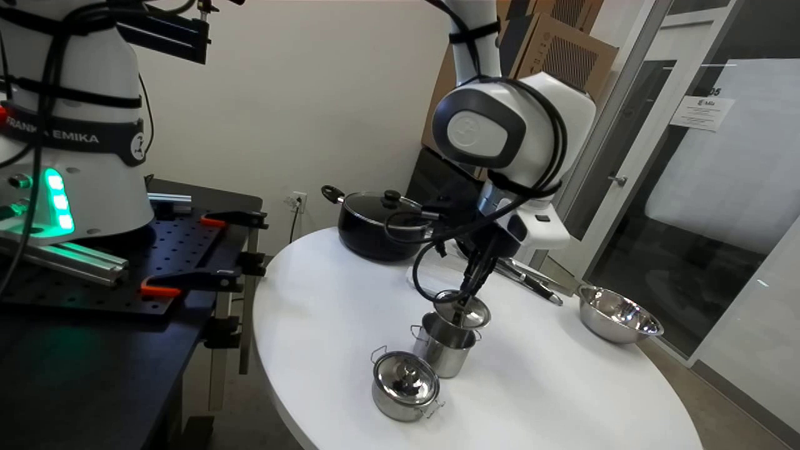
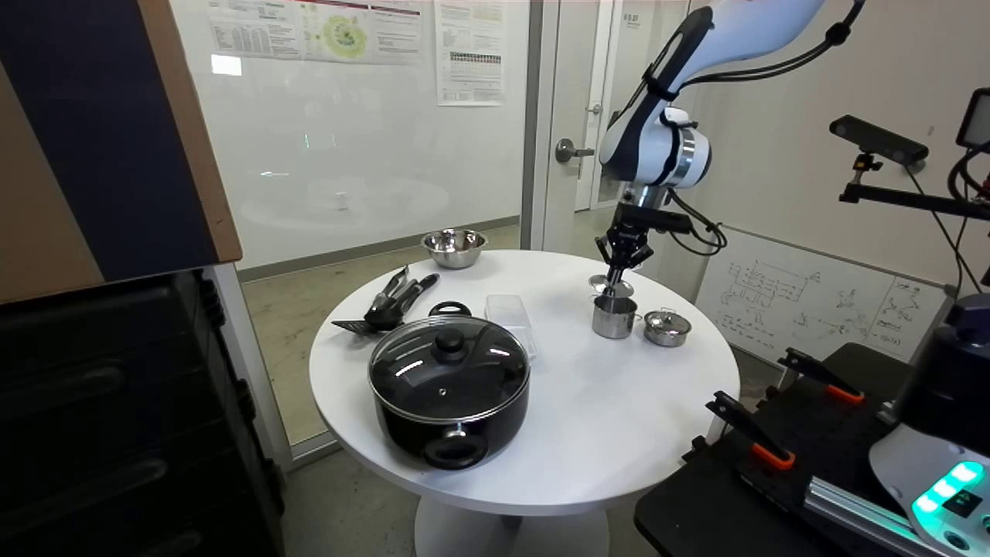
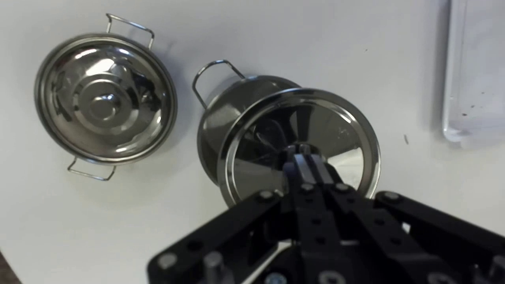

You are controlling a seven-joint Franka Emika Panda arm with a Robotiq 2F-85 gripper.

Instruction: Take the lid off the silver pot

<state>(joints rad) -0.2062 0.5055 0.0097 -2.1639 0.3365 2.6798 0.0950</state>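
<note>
Got almost no gap between the fingertips of the Robotiq gripper [image 3: 303, 152], pinched right at the middle of the small round steel lid [image 3: 292, 126] (can't really make out the knob behind the fingertips, so just going by the grip on the centre). Holding that lid up over the narrower straight-sided silver pot [image 1: 447, 361], high enough to see into the mouth in an exterior view. Definitely off-centre over the pot in the wrist view, leaving a slice of dim interior and a wire handle [image 3: 217, 62] in sight past the lid's edge. Wouldn't swear to level or tilted, honestly. Also spotting a wider, squatter silver pot [image 1: 390, 405] just beside, with its own domed steel lid [image 3: 104, 106] on. Farther across the white round table [image 2: 588, 402], well apart from those two, can see a big black cooking pot [image 2: 495, 433] under a glass lid [image 2: 464, 379], plus a clear plastic container [image 2: 506, 311] right near that. Then over toward the table's edge, can pick out some black-handled utensils [image 2: 387, 316] and a shiny steel bowl [image 2: 456, 257]. Oh, and can see the white Franka arm [image 2: 719, 39] angled down over the lid in both exterior views, plus its green-lit base [image 1: 81, 187] on a black bench [image 1: 94, 356] beside the table.
</note>
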